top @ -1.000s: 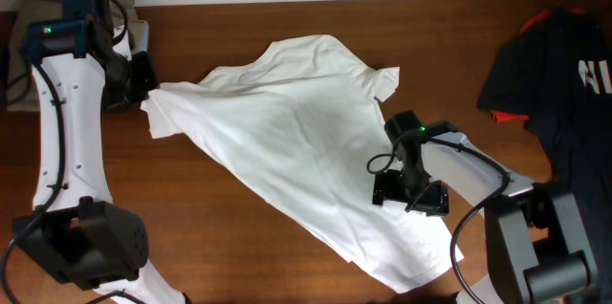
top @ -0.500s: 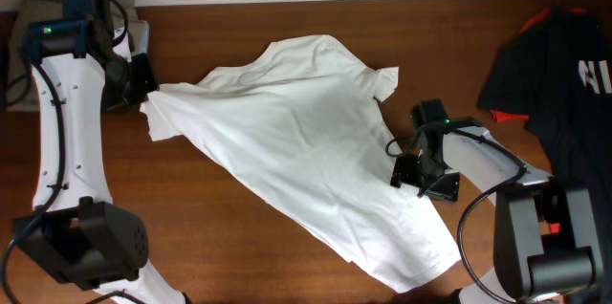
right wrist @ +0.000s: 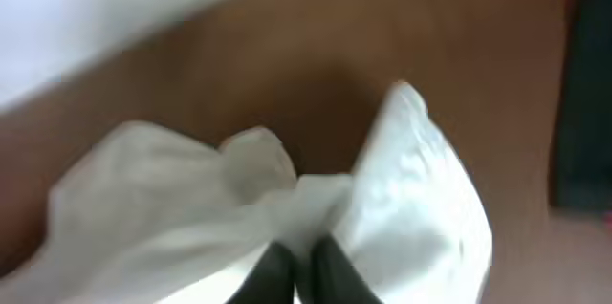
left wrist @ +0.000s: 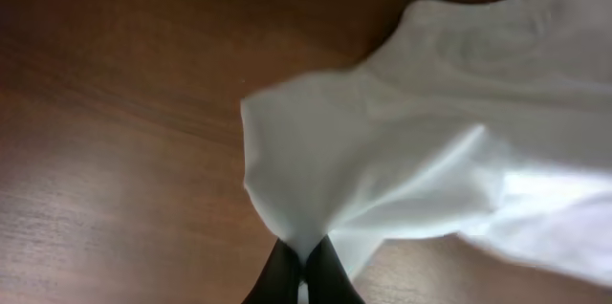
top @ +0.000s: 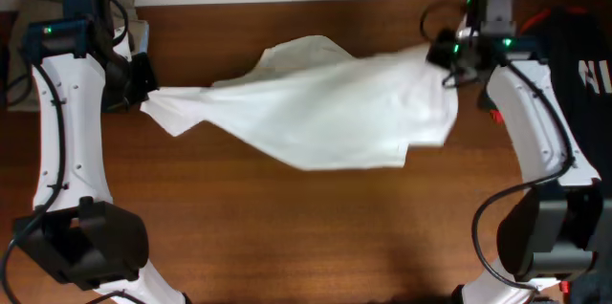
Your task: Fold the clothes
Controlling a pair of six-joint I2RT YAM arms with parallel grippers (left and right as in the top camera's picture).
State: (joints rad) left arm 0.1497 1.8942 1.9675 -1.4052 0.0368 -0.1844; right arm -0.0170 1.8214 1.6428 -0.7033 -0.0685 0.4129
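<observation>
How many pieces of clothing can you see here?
3. A white T-shirt stretched across the middle, a black garment at the right edge, a khaki garment top left, partly behind the left arm.

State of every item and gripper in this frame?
white T-shirt: unfolded, stretched between both grippers
left gripper: shut on one shirt end
right gripper: shut on the opposite end
black garment: crumpled, unheld, table's right side
khaki garment: folded, far-left corner, partly hidden
</observation>
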